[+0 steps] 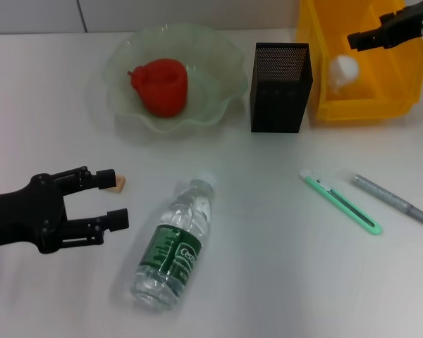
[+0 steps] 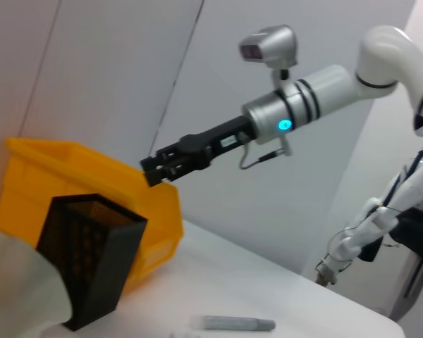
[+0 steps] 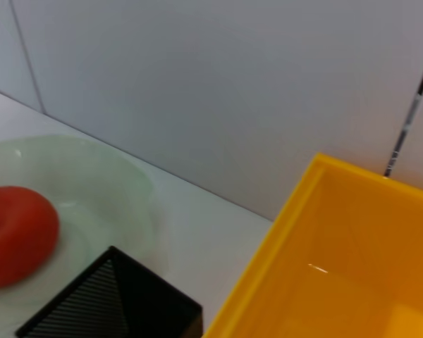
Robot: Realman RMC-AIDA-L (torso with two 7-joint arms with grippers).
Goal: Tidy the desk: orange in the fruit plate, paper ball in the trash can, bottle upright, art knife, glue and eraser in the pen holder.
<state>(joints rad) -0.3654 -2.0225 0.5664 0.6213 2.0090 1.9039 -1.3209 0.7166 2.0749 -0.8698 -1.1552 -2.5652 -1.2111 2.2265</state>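
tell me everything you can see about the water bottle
The bottle is small, clear plastic, with a dark green label around its middle and a pale cap. It lies on its side on the white desk, cap pointing away toward the fruit plate, base nearest the robot. Nothing touches it; the open left hand hangs just beside it.

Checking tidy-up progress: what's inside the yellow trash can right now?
A white paper ball lies inside the trash can. The right gripper above hides part of the interior.
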